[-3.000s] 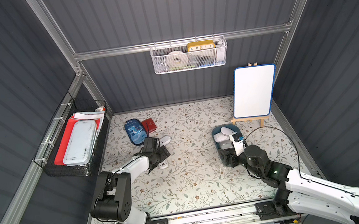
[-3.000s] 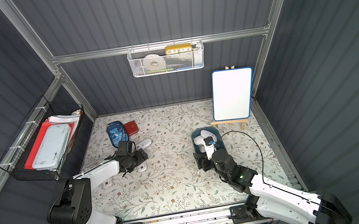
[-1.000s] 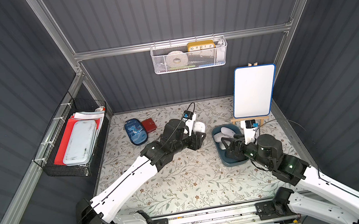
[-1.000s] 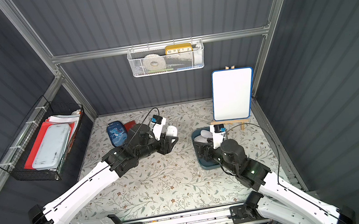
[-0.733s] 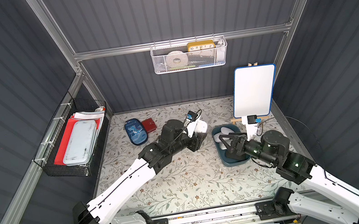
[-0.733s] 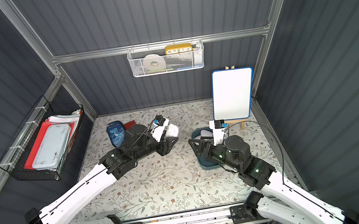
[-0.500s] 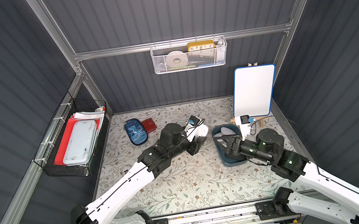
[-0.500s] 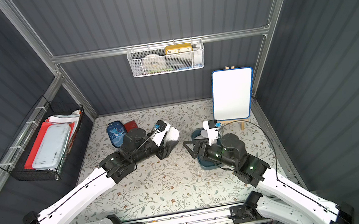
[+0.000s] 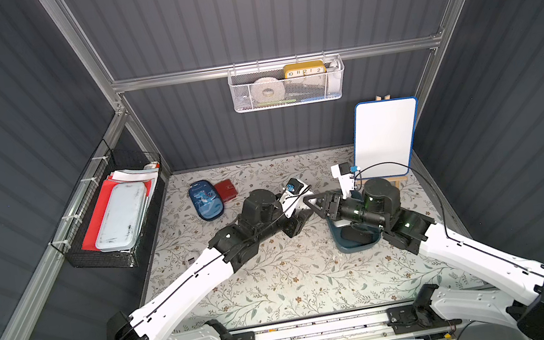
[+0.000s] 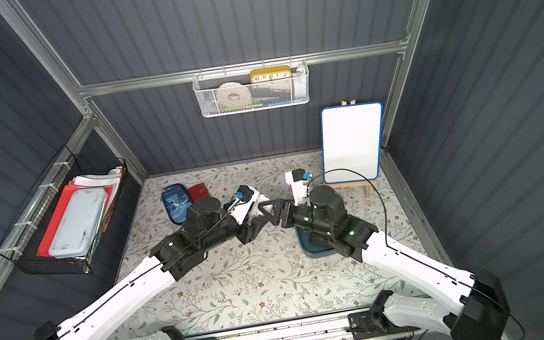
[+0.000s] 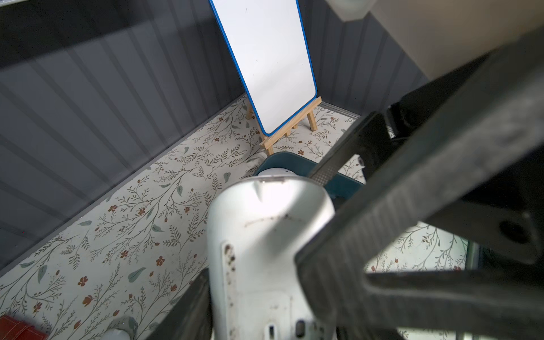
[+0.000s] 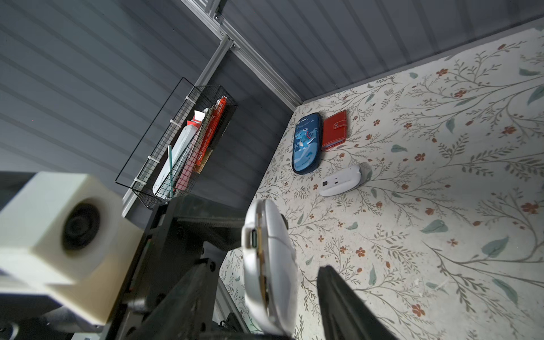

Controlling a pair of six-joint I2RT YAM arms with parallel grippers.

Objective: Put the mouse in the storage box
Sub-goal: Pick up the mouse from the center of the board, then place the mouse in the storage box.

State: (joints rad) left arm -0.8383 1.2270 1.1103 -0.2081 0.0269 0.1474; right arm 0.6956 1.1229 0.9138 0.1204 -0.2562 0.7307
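1. Holding a white mouse [image 11: 265,250] up off the flowered mat [image 9: 278,278], the left gripper [image 9: 300,214] has its jaws closed on the mouse's sides.
2. The mouse hangs in the air over the middle of the mat, just beside the left side of the box [image 9: 354,248] and not in it. In the right wrist view it is turned on edge, with its charging port towards the camera.
3. The right gripper [image 9: 317,204] meets the left one nose to nose, its jaws partly open around the same mouse. In the right wrist view one finger [image 12: 344,303] stands apart from the mouse, with mat showing in the gap. The other finger is close on the far side, and I cannot tell whether it touches.
4. The box is dark teal and sits on the right half of the mat, in front of the whiteboard [image 9: 385,137]. In both top views the right arm covers most of it. The left wrist view shows a second mouse [image 11: 275,172], also white, lying inside.
5. A third mouse [image 12: 341,181] lies belly up on the mat, near a blue pencil case [image 9: 205,200] and a red wallet [image 9: 226,189], which lie side by side at the back left.
6. The whiteboard stands on a small wooden easel in the back right corner.
7. A white mesh basket [image 9: 289,98] on the back wall holds a yellow clock [image 9: 304,69] and a roll of tape [image 9: 264,88].
8. A black wire basket [image 9: 102,256] on the left wall holds red folders and a pale flat case.
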